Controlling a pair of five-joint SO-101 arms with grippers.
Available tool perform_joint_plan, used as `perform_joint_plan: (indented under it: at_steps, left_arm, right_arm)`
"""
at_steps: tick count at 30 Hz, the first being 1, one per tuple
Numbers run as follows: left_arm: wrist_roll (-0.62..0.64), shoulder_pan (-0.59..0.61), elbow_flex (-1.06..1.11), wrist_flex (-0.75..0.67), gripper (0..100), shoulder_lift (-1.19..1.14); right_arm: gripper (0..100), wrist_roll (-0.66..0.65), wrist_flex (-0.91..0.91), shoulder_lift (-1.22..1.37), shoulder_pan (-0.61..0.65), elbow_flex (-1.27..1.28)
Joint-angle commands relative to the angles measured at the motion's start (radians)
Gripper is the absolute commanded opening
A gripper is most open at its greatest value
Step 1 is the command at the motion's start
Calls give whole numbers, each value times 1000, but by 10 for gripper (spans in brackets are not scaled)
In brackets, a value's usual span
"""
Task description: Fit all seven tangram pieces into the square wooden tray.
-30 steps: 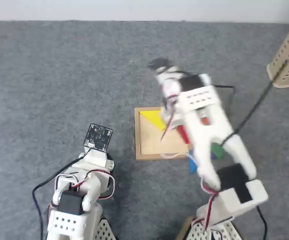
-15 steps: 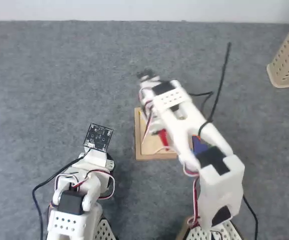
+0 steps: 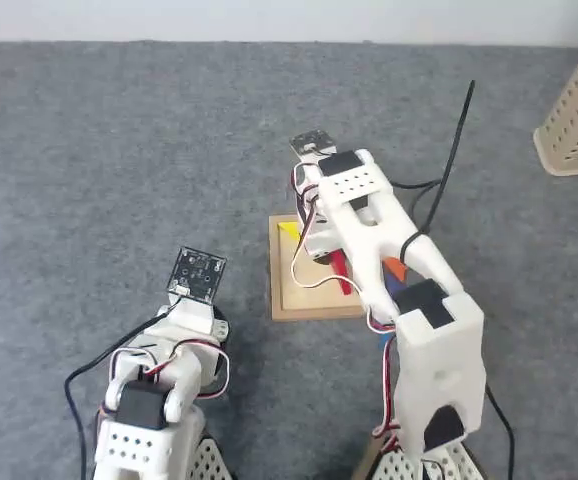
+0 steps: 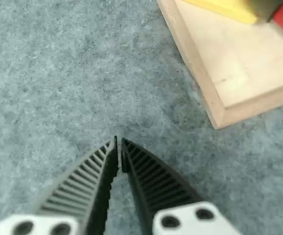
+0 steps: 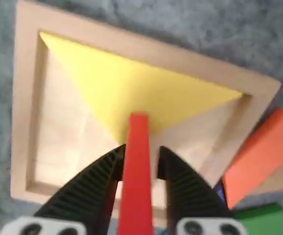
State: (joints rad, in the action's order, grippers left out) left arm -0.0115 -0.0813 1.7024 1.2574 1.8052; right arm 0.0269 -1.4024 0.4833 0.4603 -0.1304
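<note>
The right pincer (image 5: 140,149) hangs over the tray (image 5: 26,98), an upright piece (image 5: 137,196) clamped between its fingers. Just ahead of its tips a triangle (image 5: 131,93) lies in the tray. Beside it, outside the tray wall, lie loose pieces (image 5: 259,147). The left pincer (image 4: 118,143) hangs over the table (image 4: 58,73), the tray ahead of it.

Wooden tray (image 3: 275,272) largely hidden under the right arm (image 3: 369,215), yellow piece (image 4: 222,7) cut off at an edge, red piece (image 5: 259,223) likewise.
</note>
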Motion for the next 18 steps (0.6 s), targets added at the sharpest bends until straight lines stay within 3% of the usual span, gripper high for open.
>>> perform_joint_plan:
  at_steps: [1, 7, 18]
  left_arm:
    - [8, 3, -18, 6, 12, 20]
    - [8, 3, -18, 6, 12, 20]
    - [8, 3, -18, 6, 12, 20]
  right_arm:
    - [111, -69, -88, -10, 1, -84]
    - [7, -83, -133, -7, -2, -92]
    - [8, -130, -237, -4, -7, -91]
